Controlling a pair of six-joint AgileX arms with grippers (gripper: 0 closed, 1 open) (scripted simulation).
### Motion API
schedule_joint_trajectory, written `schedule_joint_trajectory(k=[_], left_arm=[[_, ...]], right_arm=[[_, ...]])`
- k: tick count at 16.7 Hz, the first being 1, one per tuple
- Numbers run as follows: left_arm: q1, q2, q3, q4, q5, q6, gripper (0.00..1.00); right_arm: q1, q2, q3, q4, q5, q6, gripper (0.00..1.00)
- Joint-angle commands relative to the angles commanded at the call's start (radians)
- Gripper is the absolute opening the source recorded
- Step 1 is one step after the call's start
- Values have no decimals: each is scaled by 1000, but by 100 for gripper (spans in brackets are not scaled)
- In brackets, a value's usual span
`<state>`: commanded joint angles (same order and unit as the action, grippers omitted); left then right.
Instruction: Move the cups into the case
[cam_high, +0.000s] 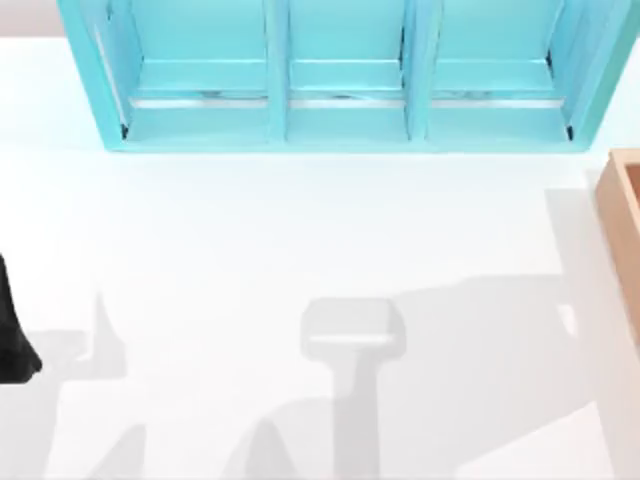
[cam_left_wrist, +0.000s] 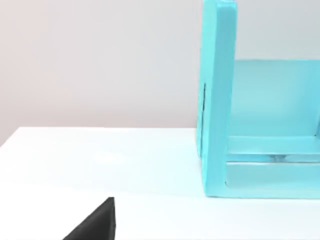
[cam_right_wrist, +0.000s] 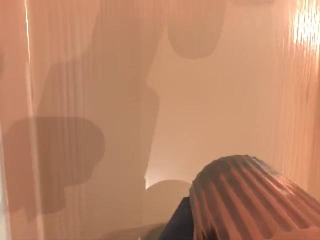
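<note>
reddish-brown, finely ribbed tapered cup (cam_right_wrist: 250, 200) is showing close up in the right wrist view, sitting inside a tan wooden case (cam_right_wrist: 210, 100) whose grained walls are rising around it; whether the right gripper is holding it i cannot tell. that case (cam_high: 625, 230) is sitting at the white table's (cam_high: 300, 250) right edge, below a turquoise three-bay shelf (cam_high: 345, 120). left arm (cam_high: 15, 340) is resting at the left edge.
</note>
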<state>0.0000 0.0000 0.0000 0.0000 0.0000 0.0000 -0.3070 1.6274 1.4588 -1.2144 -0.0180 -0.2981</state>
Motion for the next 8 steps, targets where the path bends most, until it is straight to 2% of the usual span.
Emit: schedule_joint_trajectory(k=[8], left_arm=[[0, 0, 0, 0, 0, 0, 100]], right_arm=[[0, 25, -192, 214, -1, 1, 0]])
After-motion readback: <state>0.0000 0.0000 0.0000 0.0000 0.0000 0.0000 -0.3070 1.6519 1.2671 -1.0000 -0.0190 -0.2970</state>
